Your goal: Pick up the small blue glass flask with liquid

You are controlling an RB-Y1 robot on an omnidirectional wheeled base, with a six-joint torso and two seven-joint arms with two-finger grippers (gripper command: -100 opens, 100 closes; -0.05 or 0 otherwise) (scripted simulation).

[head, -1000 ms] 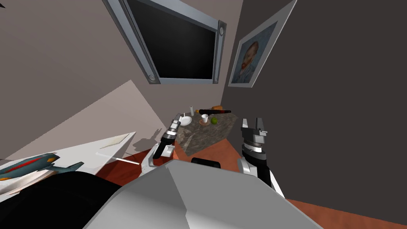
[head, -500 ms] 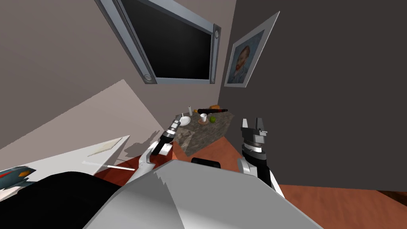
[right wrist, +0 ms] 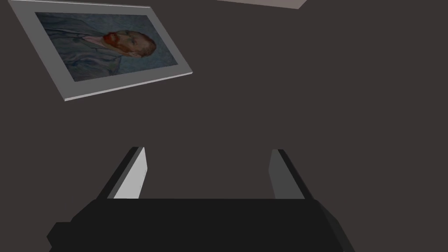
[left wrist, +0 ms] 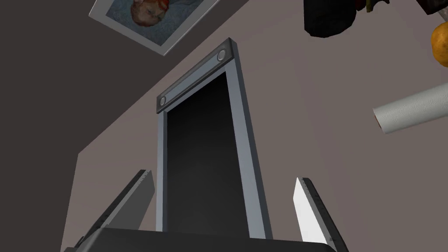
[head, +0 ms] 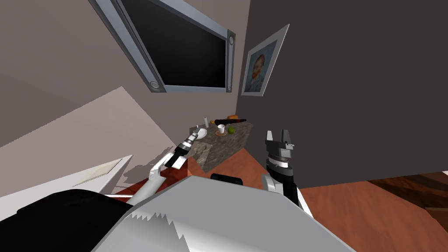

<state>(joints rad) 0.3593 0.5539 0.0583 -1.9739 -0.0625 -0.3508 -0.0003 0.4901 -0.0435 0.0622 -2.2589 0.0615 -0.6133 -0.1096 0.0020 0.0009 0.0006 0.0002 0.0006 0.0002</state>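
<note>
A stone-patterned counter [head: 227, 143] stands in the corner ahead. It carries a white cup [head: 221, 128] on a brown saucer, a green fruit [head: 231, 130], a long dark object [head: 229, 120], an orange thing [head: 233, 117], a white paper roll [head: 205, 120] and a white plate [head: 202, 132]. My left gripper [head: 197, 130] reaches over the counter's near left corner, by the plate. Its fingers [left wrist: 306, 205] stand open with nothing between them, and the paper roll [left wrist: 411, 114] and an orange fruit [left wrist: 439, 38] lie off to one side. My right gripper [head: 277, 133] hangs open to the right of the counter.
A dark framed screen [head: 183, 52] and a portrait [head: 258, 70] hang on the walls behind the counter. A dark wall [head: 350, 87] runs close on the right. A white table [head: 103, 171] stands at the lower left, and reddish floor [head: 350, 205] spreads to the right.
I have turned right, so the whole scene has slid left and the white table's toy has left the picture. My left arm has stretched farther toward the counter. The right arm has held still.
</note>
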